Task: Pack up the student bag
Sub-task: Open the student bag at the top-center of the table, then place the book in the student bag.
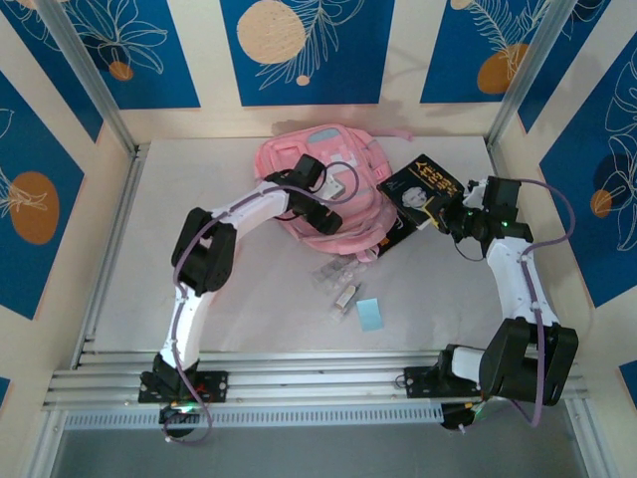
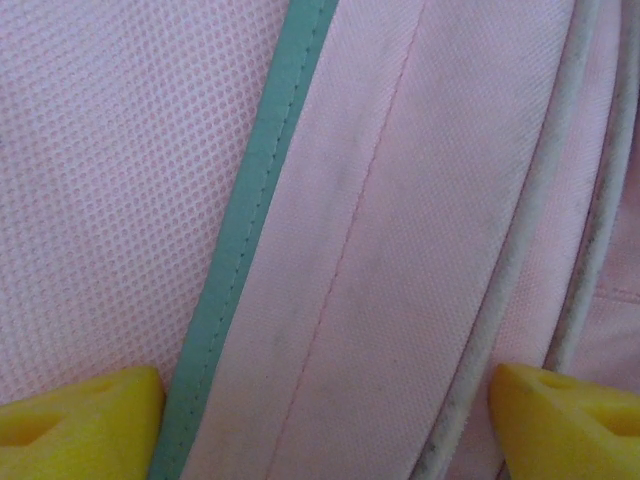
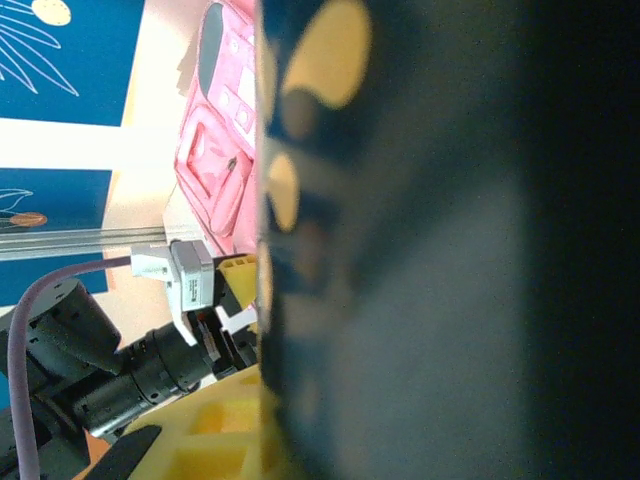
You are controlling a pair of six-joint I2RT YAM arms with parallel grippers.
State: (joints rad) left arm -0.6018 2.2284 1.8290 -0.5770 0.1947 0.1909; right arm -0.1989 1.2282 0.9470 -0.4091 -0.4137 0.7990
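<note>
Top external view: far back on the worktop [image 1: 199, 169], the bag [image 1: 363, 189] is being reached over by the left fingers [image 2: 80, 420], spread wide and empty, while a book [image 1: 423, 189] is being clamped beside it by the right fingers [image 3: 215, 430], likely for insertion once a mouth is being opened.

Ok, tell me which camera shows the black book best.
Top external: the black book shows its cover, beside the student bag. Right wrist has it close, blurred and cropped; left wrist faces the bag's pink fabric.
</note>
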